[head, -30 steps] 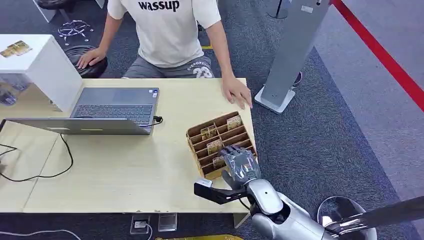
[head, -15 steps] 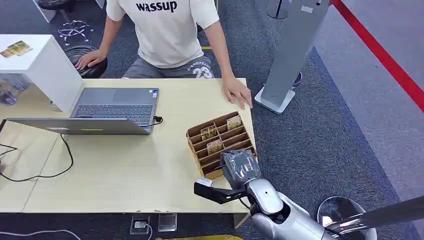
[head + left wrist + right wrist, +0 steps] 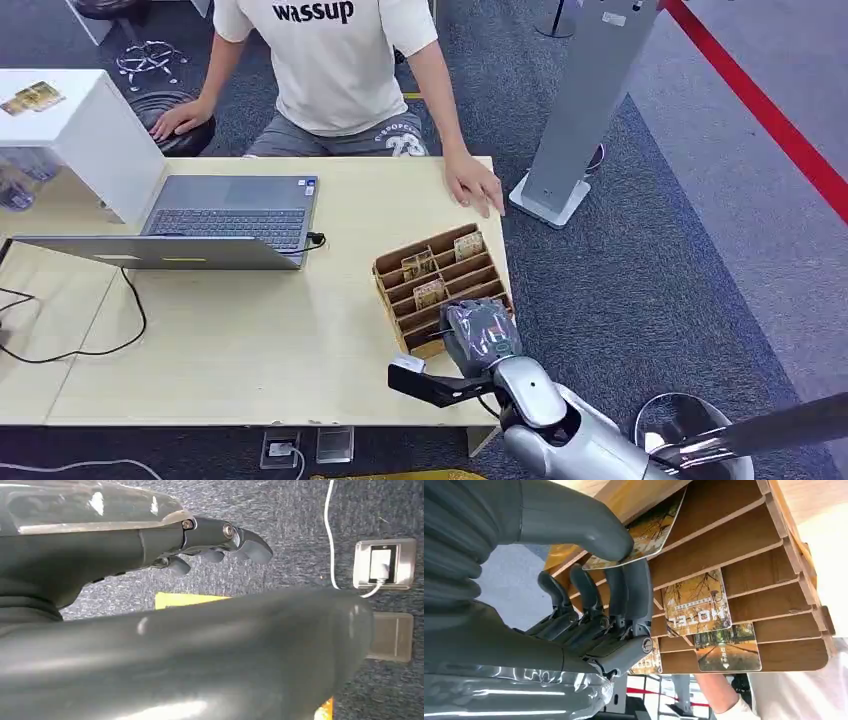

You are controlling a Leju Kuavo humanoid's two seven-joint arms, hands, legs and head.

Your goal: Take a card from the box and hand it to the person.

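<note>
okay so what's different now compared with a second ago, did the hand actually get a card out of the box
The right hand has closed its fingers at the near end of the box, covering the card it hovered over. The right wrist view shows its thumb and fingers pinching that card, which is not out yet. The person's hand, the laptop and the other cards stayed put.

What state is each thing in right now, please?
Card box: on the table, open-topped, cards standing in its slots.
Nearest card: pinched by the right hand, still in its slot.
Left hand: hanging, holding nothing.
Laptop: open.
Person's hand: resting on the table.
</note>
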